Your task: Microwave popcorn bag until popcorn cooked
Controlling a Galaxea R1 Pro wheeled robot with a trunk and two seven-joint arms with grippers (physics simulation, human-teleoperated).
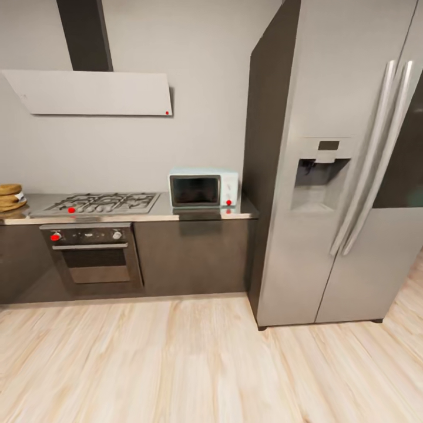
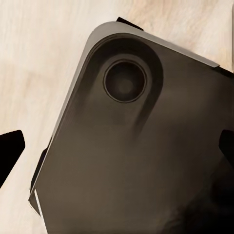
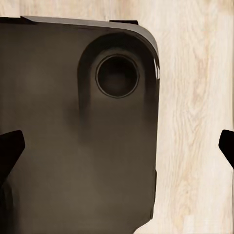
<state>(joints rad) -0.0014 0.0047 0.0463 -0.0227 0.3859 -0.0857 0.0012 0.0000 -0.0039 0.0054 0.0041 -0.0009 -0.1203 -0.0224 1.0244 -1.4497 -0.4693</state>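
Tall steel fridge (image 1: 346, 176) standing at right, touching countertop (image 1: 164, 214) end. Built-in oven (image 1: 93, 255) sitting under gas hob (image 1: 103, 202). Mint microwave (image 1: 203, 188) resting on countertop beside fridge, door closed. Left gripper (image 2: 117, 146) and right gripper (image 3: 117, 146) hanging over robot base (image 2: 141, 161), fingertips spread wide, holding nothing.

The countertop (image 1: 164, 215) runs off the head view's left edge, where a stack of tan round things (image 1: 10, 197), too blurred to identify, is cut off. The fridge (image 1: 346, 176) is cropped at the top and right. The microwave (image 1: 203, 188) knobs are too small to read.
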